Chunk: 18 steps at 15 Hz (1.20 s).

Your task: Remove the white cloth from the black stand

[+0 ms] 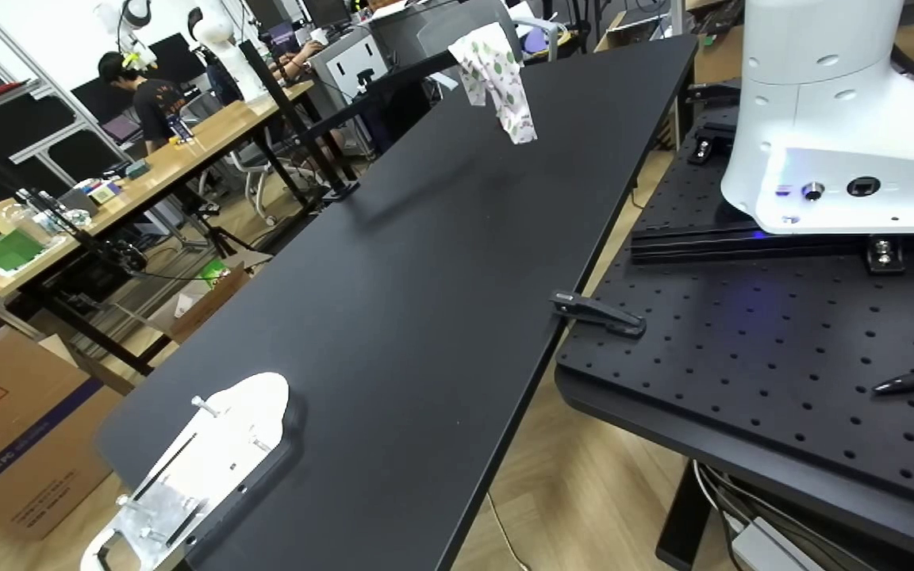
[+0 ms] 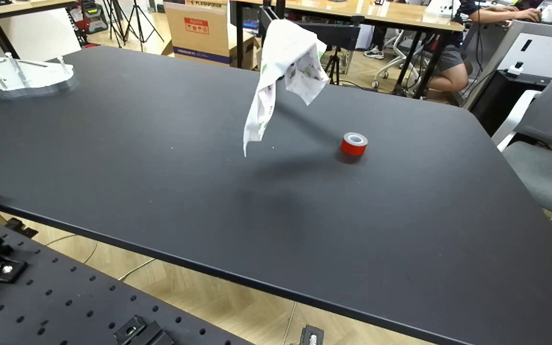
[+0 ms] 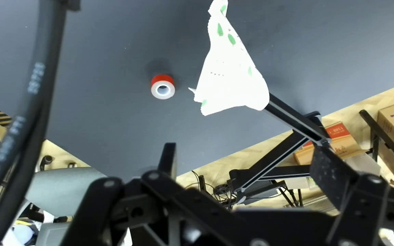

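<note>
I'm looking at a robotics lab: in an exterior view I get my arm's base [image 1: 830, 135] on a perforated board [image 1: 727, 357], more white arms [image 1: 240, 70] by a wooden desk [image 1: 223, 125], and people [image 1: 154, 103] near monitors [image 1: 326, 11]

In an exterior view, a red tape roll [image 2: 352, 149] is set on the black table [image 2: 185, 191], a white pegged plate [image 2: 31, 74] at far left; beyond the far edge a cardboard box [image 2: 201, 40] is seen, at right a grey chair [image 2: 551, 172].
</note>
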Available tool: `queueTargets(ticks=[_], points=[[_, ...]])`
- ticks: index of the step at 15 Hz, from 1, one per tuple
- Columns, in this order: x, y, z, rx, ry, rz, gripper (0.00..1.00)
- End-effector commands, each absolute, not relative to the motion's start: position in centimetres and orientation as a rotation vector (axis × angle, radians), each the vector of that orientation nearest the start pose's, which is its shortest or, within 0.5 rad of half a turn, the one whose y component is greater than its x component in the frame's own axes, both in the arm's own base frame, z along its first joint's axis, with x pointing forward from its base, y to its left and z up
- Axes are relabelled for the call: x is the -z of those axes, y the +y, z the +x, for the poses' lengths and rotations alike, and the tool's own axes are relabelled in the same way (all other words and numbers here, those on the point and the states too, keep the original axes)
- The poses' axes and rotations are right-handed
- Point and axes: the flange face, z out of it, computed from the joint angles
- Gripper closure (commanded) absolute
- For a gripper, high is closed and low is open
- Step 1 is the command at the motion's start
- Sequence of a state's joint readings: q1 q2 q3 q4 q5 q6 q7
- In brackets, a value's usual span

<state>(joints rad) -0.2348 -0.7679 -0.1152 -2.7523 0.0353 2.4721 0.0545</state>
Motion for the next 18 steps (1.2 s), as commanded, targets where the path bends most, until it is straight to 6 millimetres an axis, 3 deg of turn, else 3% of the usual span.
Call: queueTargets(ticks=[1,10,18], points=[[-47.0,-14.3,36.0,0.666,0.590,-2.934,0.00],[-42.0,-13.2,40.7,0.404,0.343,-2.930,0.00],[-37.7,-15.0,41.5,0.264,0.368,-3.043,0.00]])
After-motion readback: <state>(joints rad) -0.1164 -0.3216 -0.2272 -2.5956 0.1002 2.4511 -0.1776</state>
